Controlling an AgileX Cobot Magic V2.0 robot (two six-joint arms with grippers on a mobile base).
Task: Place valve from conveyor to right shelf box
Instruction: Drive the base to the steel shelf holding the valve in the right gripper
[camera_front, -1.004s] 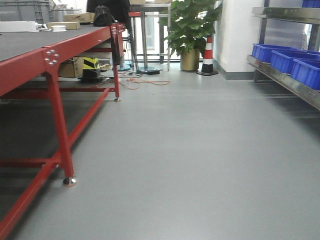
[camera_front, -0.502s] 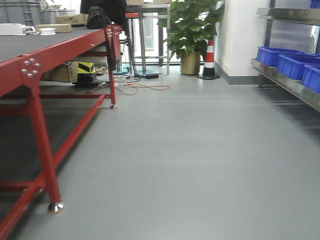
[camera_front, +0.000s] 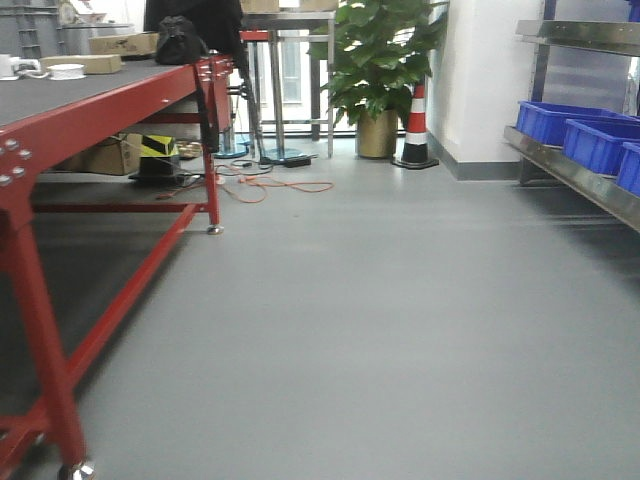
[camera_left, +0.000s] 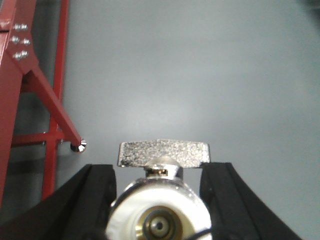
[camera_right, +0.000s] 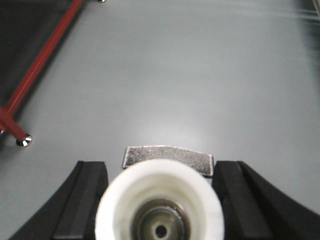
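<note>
front cam low by conveyor; wrist cams look down, all share floor.

The floor was smooth pale grey, with a soft sheen of daylight on it (brightest toward the far end). A white wall with a grey skirting stood on the right. Before it sat a red-and-white striped cone, just beside a leafy plant in a gold pot. Left of the plant, a steel-legged table stood against bright windows. An orange cable lay looped on the floor near its feet.
</note>
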